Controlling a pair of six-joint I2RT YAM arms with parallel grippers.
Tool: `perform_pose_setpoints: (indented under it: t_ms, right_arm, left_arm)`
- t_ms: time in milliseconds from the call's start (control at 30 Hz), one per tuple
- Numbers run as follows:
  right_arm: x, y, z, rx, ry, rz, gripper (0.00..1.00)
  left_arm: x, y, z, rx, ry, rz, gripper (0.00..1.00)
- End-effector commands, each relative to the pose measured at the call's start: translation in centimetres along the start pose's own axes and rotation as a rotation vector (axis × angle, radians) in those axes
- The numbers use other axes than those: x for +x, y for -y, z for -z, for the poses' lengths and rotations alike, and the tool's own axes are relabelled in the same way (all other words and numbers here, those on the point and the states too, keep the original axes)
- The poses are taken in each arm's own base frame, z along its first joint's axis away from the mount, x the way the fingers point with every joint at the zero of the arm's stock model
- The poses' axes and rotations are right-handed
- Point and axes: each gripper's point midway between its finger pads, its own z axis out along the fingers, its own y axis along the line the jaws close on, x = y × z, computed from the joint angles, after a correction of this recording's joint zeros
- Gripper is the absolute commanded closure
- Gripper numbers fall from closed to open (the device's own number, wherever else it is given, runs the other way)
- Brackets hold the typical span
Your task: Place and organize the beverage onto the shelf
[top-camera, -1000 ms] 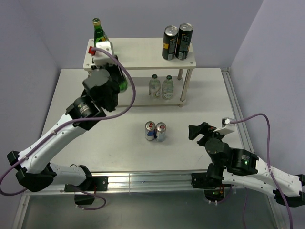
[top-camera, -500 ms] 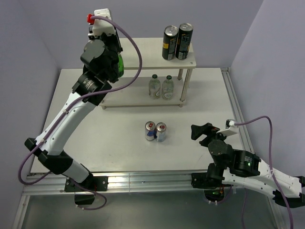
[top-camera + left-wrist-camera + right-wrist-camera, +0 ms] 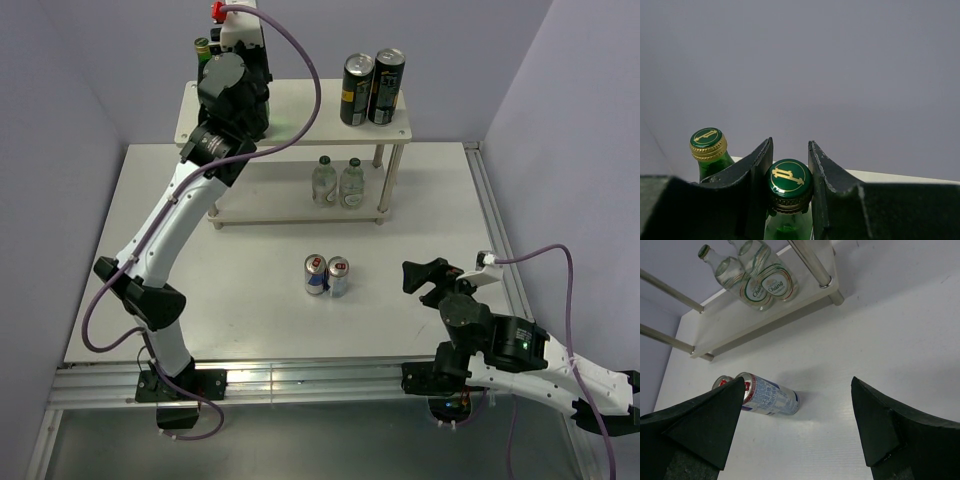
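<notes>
My left gripper [image 3: 238, 55] reaches over the left end of the shelf's top board [image 3: 300, 115]. In the left wrist view its fingers [image 3: 760, 165] are shut on the gold-ringed cap of a green glass bottle [image 3: 789, 181], and a second green bottle [image 3: 707, 144] stands just to its left [image 3: 203, 47]. Two clear green-capped bottles [image 3: 323, 180] [image 3: 351, 182] stand on the lower board. Two silver-blue-red cans [image 3: 315, 273] [image 3: 338, 275] stand together on the table. My right gripper [image 3: 425, 275] is open and empty to their right; its wrist view shows the nearer can [image 3: 770, 395].
Two tall dark cans [image 3: 357, 90] [image 3: 386, 87] stand on the right end of the top board. The lower board [image 3: 740, 325] and a shelf leg [image 3: 812, 262] show in the right wrist view. Purple walls close in the back and sides.
My left arm has lifted the green bottle from in front of the shelf up and back over the top board, beside the other green bottle. The right arm has barely moved.
</notes>
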Motion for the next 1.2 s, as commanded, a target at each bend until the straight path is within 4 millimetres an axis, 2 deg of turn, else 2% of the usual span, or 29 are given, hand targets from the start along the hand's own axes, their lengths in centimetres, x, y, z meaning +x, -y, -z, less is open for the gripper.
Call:
perform_pose_setpoints:
  t_ms: [0, 267, 967, 1033, 1167]
  right_arm:
    - [-0.3, 0.4, 0.0, 0.012, 0.025, -0.022, 0.07]
    - [-0.3, 0.5, 0.0, 0.01, 0.026, -0.025, 0.07]
    - [-0.3, 0.4, 0.0, -0.002, 0.023, -0.03, 0.08]
    - [-0.2, 0.4, 0.0, 0.0, 0.023, -0.028, 0.08]
    - [-0.3, 0.3, 0.0, -0.004, 0.022, -0.03, 0.08]
  left_arm:
    - [-7.7, -2.2, 0.4, -0.005, 0.194, 0.145, 1.0]
    - [-5.5, -2.1, -0.4, -0.002, 0.181, 0.116, 1.0]
    - [-2.6, -0.8, -2.8, -0.028, 0.183, 0.078, 0.99]
    - [-2.3, -0.9, -3.0, -0.036, 0.181, 0.07, 0.96]
    - [-1.7, -0.9, -3.1, -0.041, 0.177, 0.061, 0.8]
